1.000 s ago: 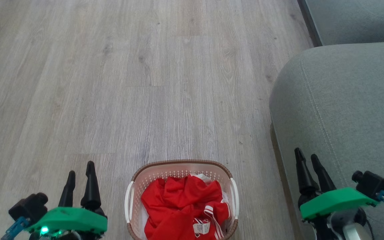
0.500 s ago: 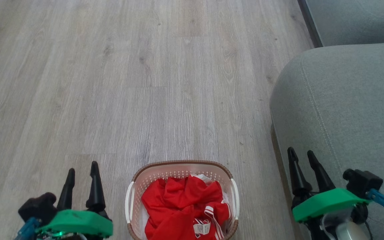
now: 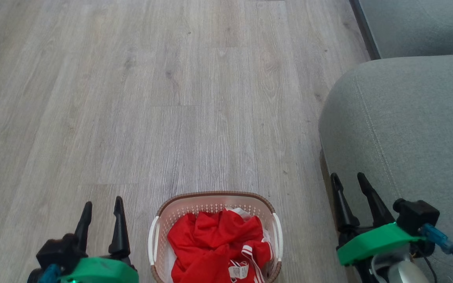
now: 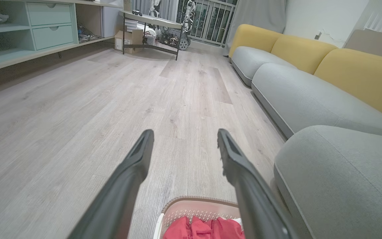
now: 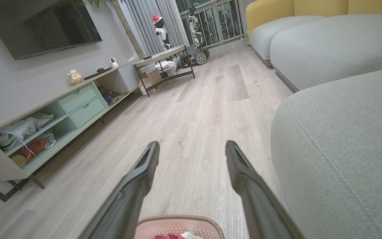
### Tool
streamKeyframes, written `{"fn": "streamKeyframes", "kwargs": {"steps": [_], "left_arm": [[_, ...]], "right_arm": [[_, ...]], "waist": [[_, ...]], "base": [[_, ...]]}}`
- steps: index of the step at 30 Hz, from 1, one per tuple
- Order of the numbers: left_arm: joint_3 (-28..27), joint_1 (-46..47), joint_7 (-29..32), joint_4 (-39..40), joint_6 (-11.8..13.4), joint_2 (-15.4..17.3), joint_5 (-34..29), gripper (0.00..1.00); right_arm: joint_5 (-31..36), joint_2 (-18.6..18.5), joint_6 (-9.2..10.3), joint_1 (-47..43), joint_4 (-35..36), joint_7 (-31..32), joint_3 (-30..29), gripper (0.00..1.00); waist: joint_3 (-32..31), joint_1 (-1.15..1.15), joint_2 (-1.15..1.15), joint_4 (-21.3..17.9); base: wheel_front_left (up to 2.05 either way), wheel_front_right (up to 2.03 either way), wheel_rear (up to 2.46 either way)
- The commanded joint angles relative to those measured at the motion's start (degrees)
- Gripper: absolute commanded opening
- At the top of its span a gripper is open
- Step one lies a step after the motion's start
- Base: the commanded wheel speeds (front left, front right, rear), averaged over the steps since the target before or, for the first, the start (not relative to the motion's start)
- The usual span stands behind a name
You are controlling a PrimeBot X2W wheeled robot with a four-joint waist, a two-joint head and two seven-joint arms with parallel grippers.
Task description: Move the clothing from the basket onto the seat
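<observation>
Left end effector (image 3: 104, 201) and right end effector (image 3: 347, 175), both spread empty, have been drawn inward toward the basket (image 3: 210, 194); clothing (image 3: 214, 236) not yet grasped.

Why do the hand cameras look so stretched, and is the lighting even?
Left wrist view: wide lens makes the left gripper loom. Right wrist view: same stretch on the right gripper. Head view: even light, sharp clothing, slight shadow beside the seat.

Finding no readable text, brand or number anywhere. Lying on the clothing (image 3: 210, 239) in the basket (image 3: 210, 193): a small white label (image 3: 237, 271), its dark print being too small and blurred to make out.
</observation>
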State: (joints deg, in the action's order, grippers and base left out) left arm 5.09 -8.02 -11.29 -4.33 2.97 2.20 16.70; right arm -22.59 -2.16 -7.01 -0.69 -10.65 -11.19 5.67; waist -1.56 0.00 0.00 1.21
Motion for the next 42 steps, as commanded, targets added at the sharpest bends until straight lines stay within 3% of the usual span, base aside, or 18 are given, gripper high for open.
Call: {"fn": "streamKeyframes", "kwargs": {"steps": [1, 16, 42], "left_arm": [[-1.09, 1.14, -1.02, 2.18, -0.05, 0.56, -1.99, 1.0], [-0.82, -0.1, -3.69, 2.12, -0.26, 0.67, -11.49, 1.0], [-1.19, -0.05, -3.71, 1.04, -0.38, 0.67, -10.25, 1.0]], "right_arm": [[1.89, -0.64, -0.41, 1.26, 2.4, -1.07, 1.48, 1.0], [12.33, -0.72, -0.47, 0.68, 2.73, -3.79, 2.59, 1.0], [12.1, -0.72, -0.47, 0.86, 2.49, -3.81, 2.1, 1.0]], "waist": [[-0.05, 0.0, 0.0, -0.01], [-0.53, 0.0, 0.0, 0.01], [0.34, 0.0, 0.0, -0.02]], "base": [[0.0, 0.0, 0.0], [0.0, 0.0, 0.0], [0.0, 0.0, 0.0]]}}
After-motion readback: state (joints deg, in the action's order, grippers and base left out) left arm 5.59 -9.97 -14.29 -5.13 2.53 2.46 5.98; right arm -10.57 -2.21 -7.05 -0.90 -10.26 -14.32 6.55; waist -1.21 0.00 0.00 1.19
